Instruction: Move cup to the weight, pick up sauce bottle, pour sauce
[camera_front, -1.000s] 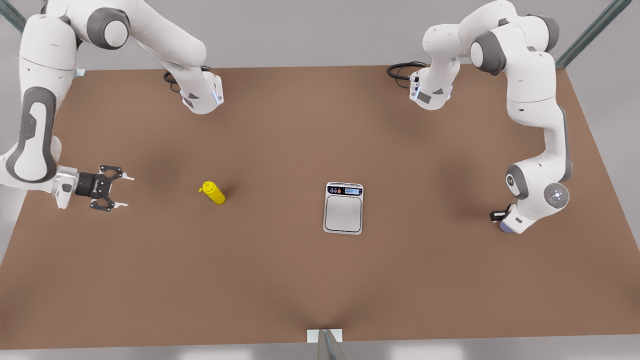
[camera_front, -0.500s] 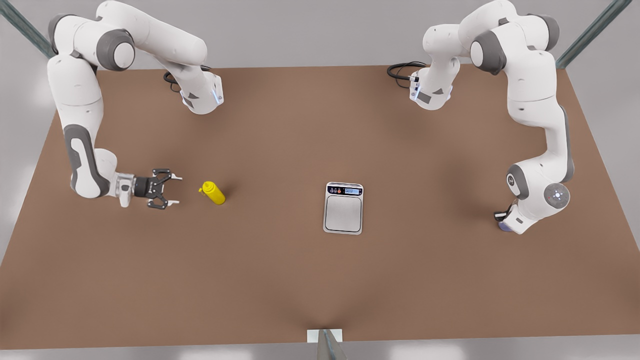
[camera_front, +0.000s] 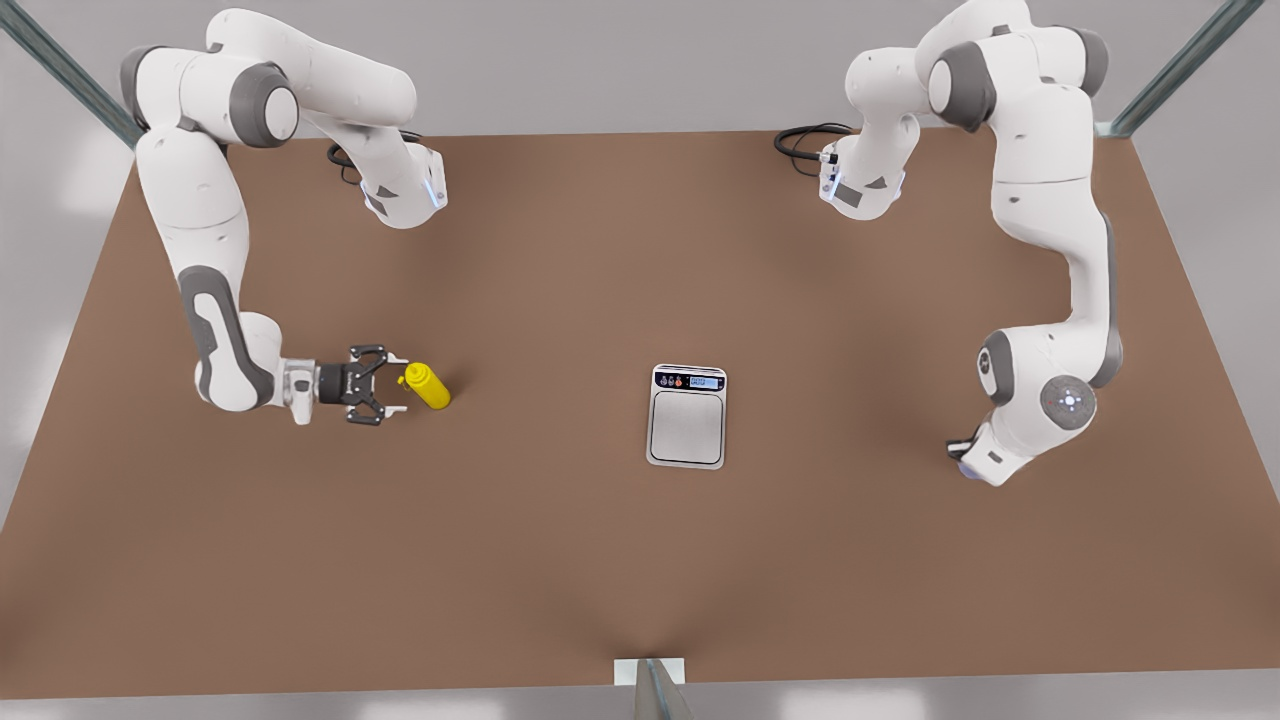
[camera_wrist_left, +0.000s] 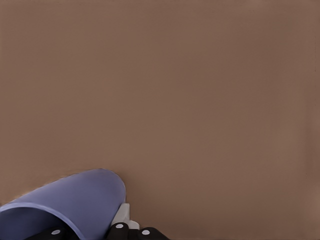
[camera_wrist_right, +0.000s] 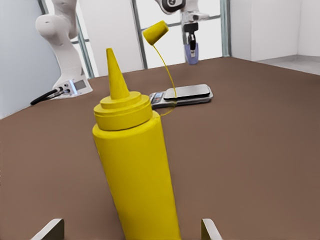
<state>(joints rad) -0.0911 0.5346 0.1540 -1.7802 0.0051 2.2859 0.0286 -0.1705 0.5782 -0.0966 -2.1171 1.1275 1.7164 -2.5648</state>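
Note:
The yellow sauce bottle stands upright on the brown table at the front view's left. Its pointed nozzle is bare and a loose yellow cap hangs on a thin tether. My right gripper is open, low over the table, with its fingertips on either side of the bottle but apart from it. At the front view's right, my left gripper is shut on the lavender cup, which peeks out under the wrist. The weight lies flat mid-table, nothing on it.
Both arm bases stand at the table's far edge, each with a black cable coiled beside it. A metal post rises at the middle of the near edge. Bare brown table lies between the weight and each gripper.
My right gripper has slid across the table toward the bottle until its open fingers flank it. My left gripper with the cup has shifted toward the weight.

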